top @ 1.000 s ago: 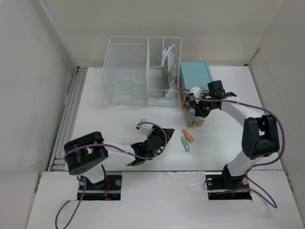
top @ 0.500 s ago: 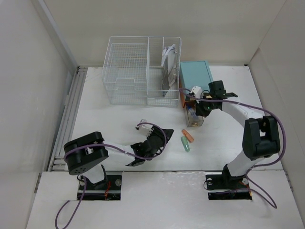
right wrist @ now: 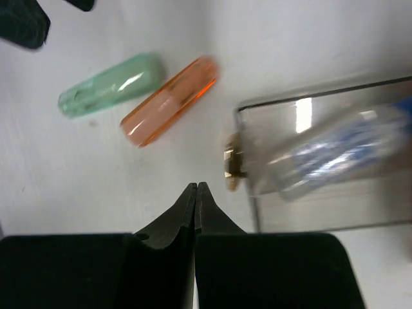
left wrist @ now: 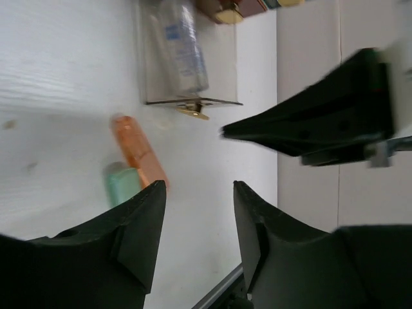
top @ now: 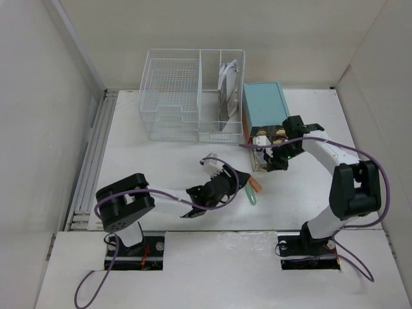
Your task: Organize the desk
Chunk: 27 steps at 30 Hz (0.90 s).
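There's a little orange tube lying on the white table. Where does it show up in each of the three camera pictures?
Top external: the orange tube lies near the middle, slightly right of centre.
Left wrist: the orange tube is left of centre, in the lower half.
Right wrist: the orange tube is in the upper half, left of centre.
Shared landmark: the green tube lies right beside it in all three.

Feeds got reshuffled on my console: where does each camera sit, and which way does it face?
Top external: fixed above and behind the bases, looking down on the desk; left arm and right arm both show.
Left wrist: low over the desk, facing the orange tube, green tube and clear drawer; left jaws open at bottom.
Right wrist: looks down on the same three; right jaws shut at bottom.
Shared: both wrist views hold both tubes and the drawer.
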Available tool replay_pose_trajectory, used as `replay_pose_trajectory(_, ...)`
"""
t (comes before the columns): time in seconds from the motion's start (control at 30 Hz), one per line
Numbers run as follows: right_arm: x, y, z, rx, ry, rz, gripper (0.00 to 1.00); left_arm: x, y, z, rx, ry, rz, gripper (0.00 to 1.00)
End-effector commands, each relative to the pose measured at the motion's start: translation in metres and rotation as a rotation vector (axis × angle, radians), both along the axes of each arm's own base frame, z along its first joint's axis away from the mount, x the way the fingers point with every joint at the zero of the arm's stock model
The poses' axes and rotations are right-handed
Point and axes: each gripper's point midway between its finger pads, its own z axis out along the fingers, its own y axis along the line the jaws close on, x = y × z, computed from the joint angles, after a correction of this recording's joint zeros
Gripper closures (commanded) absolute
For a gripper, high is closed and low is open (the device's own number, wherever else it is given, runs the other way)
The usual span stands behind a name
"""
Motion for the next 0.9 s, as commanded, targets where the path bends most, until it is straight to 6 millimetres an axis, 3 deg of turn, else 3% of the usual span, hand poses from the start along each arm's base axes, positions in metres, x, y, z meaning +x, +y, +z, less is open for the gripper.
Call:
replay_pose_trajectory(0.0, -0.032, -0.017, -0.021, -0.069, 0.068, 0.141, 1.0, -0.005, -0.038, 0.003, 0.124, -0.046, -0.176, 0.56)
replay_pose_trajectory(0.03, -0.036, -0.02, -0.028, -0.085, 0.079, 0.111, 1.0, -0.011, -0.037, -0.011, 0.198, -0.026, -0.197, 0.54)
replay_pose_trajectory(0.07, -0.032, -0.024, -0.028, -0.11, 0.05, 0.091, 1.0, -0.007, -0.039, -0.006, 0.215, -0.037, -0.187, 0.54)
replay_pose_trajectory(0.1, -0.019, -0.024, -0.029, -0.116, 0.0, 0.064, 1.0, -0.011, -0.04, -0.012, 0.247, -0.036, -0.193, 0.54)
replay_pose_trajectory(0.17, -0.014, -0.025, -0.031, -0.117, -0.006, 0.001, 1.0, -0.012, -0.032, -0.024, 0.329, -0.011, -0.177, 0.53)
replay_pose_trajectory(0.2, 0.002, -0.027, -0.03, -0.132, -0.056, -0.037, 1.0, -0.014, -0.033, -0.022, 0.345, -0.011, -0.176, 0.53)
replay_pose_trajectory(0.3, 0.023, -0.031, -0.03, -0.146, -0.095, -0.161, 1.0, -0.021, -0.021, -0.033, 0.465, -0.004, -0.145, 0.5)
replay_pose_trajectory(0.47, 0.055, -0.02, -0.036, -0.126, -0.122, -0.258, 1.0, -0.036, -0.006, -0.045, 0.608, 0.008, -0.15, 0.42)
replay_pose_trajectory(0.6, 0.076, -0.009, -0.037, -0.107, -0.102, -0.339, 1.0, -0.044, -0.006, -0.058, 0.669, 0.031, -0.169, 0.41)
replay_pose_trajectory(0.8, 0.101, -0.002, -0.035, -0.105, -0.157, -0.435, 1.0, -0.037, -0.021, -0.056, 0.709, 0.018, -0.166, 0.4)
replay_pose_trajectory(0.83, 0.106, 0.0, -0.031, -0.09, -0.161, -0.456, 1.0, -0.038, -0.017, -0.067, 0.762, 0.036, -0.171, 0.4)
replay_pose_trajectory(0.87, 0.109, -0.001, -0.029, -0.09, -0.17, -0.474, 1.0, -0.036, -0.019, -0.066, 0.773, 0.032, -0.161, 0.4)
